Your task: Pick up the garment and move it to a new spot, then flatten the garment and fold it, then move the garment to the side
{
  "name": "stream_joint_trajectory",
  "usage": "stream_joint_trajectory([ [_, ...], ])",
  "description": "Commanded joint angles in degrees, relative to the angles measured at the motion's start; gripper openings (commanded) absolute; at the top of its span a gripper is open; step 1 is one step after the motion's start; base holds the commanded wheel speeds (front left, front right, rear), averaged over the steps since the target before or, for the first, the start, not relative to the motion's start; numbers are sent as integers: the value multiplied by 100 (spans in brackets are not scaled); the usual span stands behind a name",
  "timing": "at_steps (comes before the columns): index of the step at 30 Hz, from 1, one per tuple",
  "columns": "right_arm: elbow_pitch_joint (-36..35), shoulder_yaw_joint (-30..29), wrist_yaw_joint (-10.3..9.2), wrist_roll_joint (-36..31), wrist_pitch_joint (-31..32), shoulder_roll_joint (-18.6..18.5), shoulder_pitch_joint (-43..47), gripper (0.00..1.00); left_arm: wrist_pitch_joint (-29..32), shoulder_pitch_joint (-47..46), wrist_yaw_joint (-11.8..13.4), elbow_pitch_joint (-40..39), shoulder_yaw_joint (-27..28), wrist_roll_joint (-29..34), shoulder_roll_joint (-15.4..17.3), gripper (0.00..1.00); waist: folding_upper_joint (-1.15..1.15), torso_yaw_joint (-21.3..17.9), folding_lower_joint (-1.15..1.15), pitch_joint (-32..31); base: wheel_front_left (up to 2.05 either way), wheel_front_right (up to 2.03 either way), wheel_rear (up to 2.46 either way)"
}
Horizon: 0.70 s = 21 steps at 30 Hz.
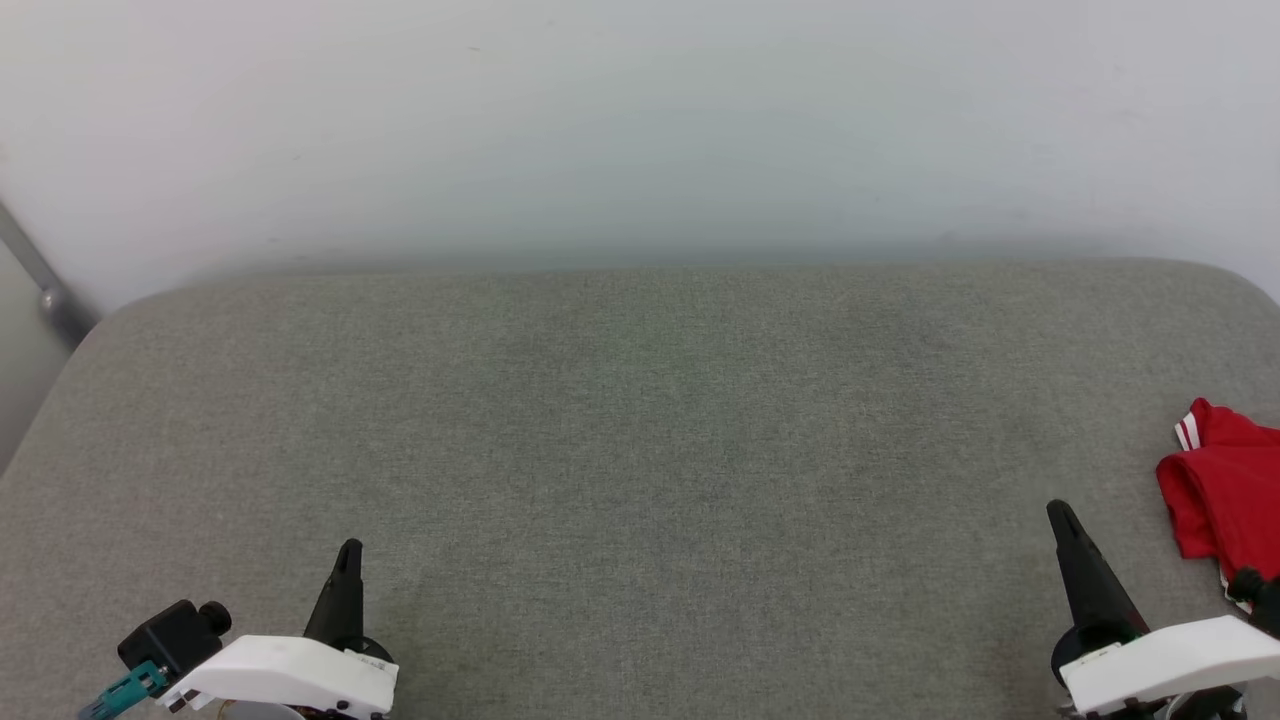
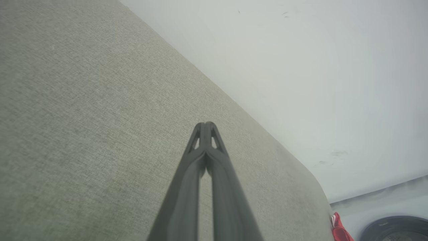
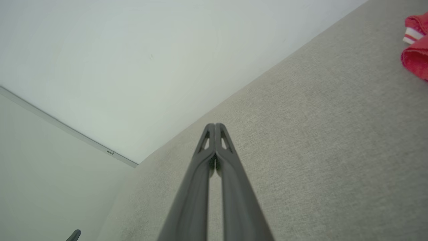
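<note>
The garment (image 1: pixel 1225 500), a red jersey with a bit of red-striped white trim showing at its far end, lies in a soft heap at the right-hand edge of the grey cloth-covered worktop (image 1: pixel 640 450). The border of the head view cuts it off, so its full spread and long axis cannot be settled. The part that shows runs roughly away from the robot.

It lies to the right of the right pincer (image 1: pixel 1060 512), near it and about level with its tip. It is well apart from the left pincer (image 1: pixel 348 548), with the bare width of the worktop between them, so the right arm is plainly the nearer one.

Each pincer has its two dark fingers pressed together tip to tip, with nothing between them, and both point away from the robot toward the pale wall (image 1: pixel 640 120). In the right wrist view the red cloth sits at the upper right corner, off the line of the fingers. Any reach for it would therefore call for a swing to the right rather than a push straight ahead.

A heap at the side fits a jersey waiting to be picked up, and it could equally fit one set aside at the end. The visible part looks rumpled rather than squarely folded, but too little shows to decide.
</note>
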Motion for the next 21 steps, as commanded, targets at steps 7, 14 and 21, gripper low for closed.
stream_joint_trajectory([
  [7,96,-42,1,647,39,13,-277,0,162,-211,-109,-27,174,-522,-73,0,0,-1,0,18,0,0,0],
  [14,215,-66,0,1139,70,23,-365,0,287,-260,-186,-1,280,-920,-150,0,0,-2,0,35,0,0,0],
  [21,332,-87,0,1595,90,32,-436,0,402,-319,-255,24,386,-1294,-212,0,0,-3,0,51,0,0,0],
])
